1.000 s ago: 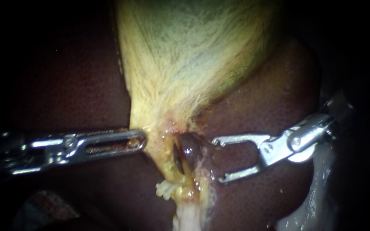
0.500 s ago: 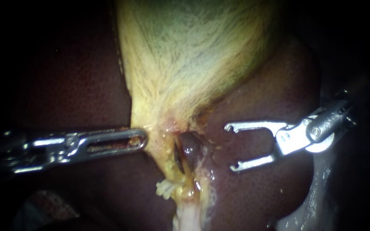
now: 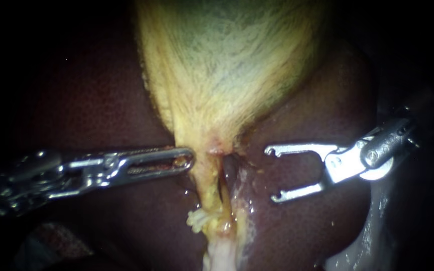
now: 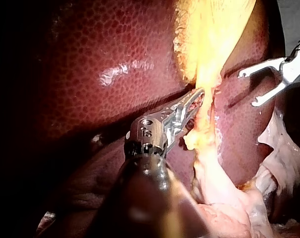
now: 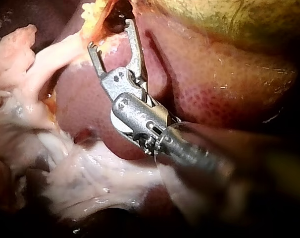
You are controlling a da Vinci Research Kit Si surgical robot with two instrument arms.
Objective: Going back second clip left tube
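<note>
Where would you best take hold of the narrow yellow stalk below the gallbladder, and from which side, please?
Probably the stalk at its slim mid-stretch, above the frayed tuft, gripped crosswise, since it runs top to bottom in the endoscope view and looks narrowest there. Come from the side of the right instrument: its open claw faces the stalk squarely, while the left instrument crowds the other side.

Dark liver (image 3: 86, 90), yellowish gallbladder (image 3: 227, 60), perhaps fatty strands (image 3: 219, 256)
</note>
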